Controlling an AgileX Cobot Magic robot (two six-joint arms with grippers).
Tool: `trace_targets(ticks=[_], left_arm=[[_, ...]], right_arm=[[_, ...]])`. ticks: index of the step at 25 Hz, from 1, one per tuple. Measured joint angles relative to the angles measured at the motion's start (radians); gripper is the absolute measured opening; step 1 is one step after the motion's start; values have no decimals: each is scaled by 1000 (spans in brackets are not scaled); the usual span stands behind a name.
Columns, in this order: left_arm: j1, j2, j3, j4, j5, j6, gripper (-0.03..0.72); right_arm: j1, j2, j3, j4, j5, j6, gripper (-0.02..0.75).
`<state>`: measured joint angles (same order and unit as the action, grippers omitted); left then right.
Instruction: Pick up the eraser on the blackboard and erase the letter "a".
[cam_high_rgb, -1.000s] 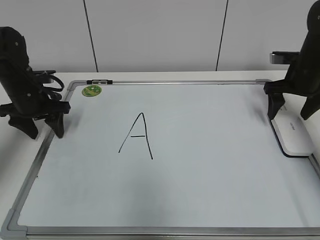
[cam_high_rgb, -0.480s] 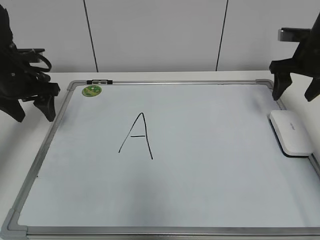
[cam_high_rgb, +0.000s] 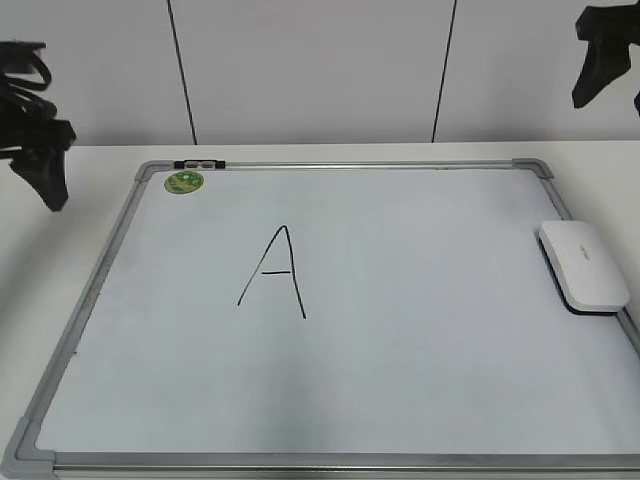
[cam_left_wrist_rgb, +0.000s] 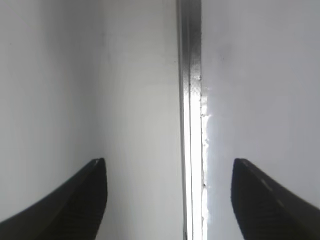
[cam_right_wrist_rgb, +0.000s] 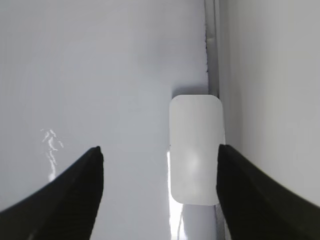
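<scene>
The white eraser (cam_high_rgb: 585, 265) lies flat on the blackboard (cam_high_rgb: 330, 164), against its right frame. It also shows in the right wrist view (cam_right_wrist_rgb: 195, 150), well below the jaws. A tall capital "A" (cam_high_rgb: 272, 272) in black marker stands left of the board's centre. No small letter "a" shows on the board. My right gripper (cam_high_rgb: 612, 92) is open and empty, high above the board's far right corner (cam_right_wrist_rgb: 160, 150). My left gripper (cam_high_rgb: 40, 170) is open and empty, raised over the board's left frame (cam_left_wrist_rgb: 167, 167).
A green round magnet (cam_high_rgb: 184, 182) sits at the board's far left corner. The board's grey frame runs under the left jaws (cam_left_wrist_rgb: 190, 75) and beside the eraser (cam_right_wrist_rgb: 212, 50). White table surrounds the board; a panelled wall stands behind.
Both grippers have risen and drawn outward. The right one was down over the eraser a second ago and has left it lying on the board.
</scene>
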<state>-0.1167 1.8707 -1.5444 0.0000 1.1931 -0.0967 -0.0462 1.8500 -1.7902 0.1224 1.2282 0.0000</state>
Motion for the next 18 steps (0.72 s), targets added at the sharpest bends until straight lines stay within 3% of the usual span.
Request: trace_targets(ticks=[5, 10, 18], left_arm=[[-16, -163, 0, 12, 12, 0, 568], [-103, -296, 40, 77, 33, -37, 554], [-194, -578, 294, 148, -24, -137, 529]], right_arm=[[2, -68, 5, 12, 8, 16, 519], [37, -162, 93, 8, 10, 23, 519], [96, -420, 334, -33, 14, 25, 519]])
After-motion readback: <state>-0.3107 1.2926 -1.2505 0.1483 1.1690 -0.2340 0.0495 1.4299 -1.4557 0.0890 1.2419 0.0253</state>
